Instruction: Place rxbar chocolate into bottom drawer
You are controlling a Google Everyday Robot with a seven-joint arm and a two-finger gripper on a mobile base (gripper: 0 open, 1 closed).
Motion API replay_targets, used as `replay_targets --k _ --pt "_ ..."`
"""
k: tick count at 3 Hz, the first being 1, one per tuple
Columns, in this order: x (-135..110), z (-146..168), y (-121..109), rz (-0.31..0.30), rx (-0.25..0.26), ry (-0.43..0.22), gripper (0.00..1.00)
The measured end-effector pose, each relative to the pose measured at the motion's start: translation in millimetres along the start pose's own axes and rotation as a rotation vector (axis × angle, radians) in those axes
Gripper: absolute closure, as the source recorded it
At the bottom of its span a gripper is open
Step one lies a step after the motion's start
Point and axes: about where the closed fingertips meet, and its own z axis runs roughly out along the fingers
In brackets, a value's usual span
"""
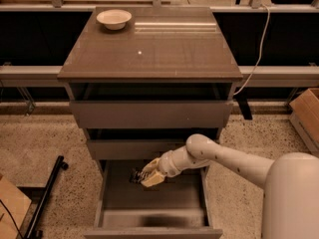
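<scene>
Likely a robotics lab — terrazzo floor [40, 133], cardboard box [306, 113], trailing cable [256, 54] — gripper [145, 176] holds rxbar chocolate [135, 175] over bottom drawer [149, 205].

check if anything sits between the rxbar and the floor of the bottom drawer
Nothing visible does. The gripper holds the rxbar chocolate over the open bottom drawer, near its back, and no item shows on the drawer floor below.

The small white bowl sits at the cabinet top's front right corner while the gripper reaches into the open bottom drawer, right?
No: the camera view shows the small white bowl at the back left corner. The gripper does reach into the open grey-brown bottom drawer.
</scene>
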Motion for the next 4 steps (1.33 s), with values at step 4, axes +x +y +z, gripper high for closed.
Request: replay_targets --k 4 --pt "120 108 25 0.243 -0.022 -0.049 0.74"
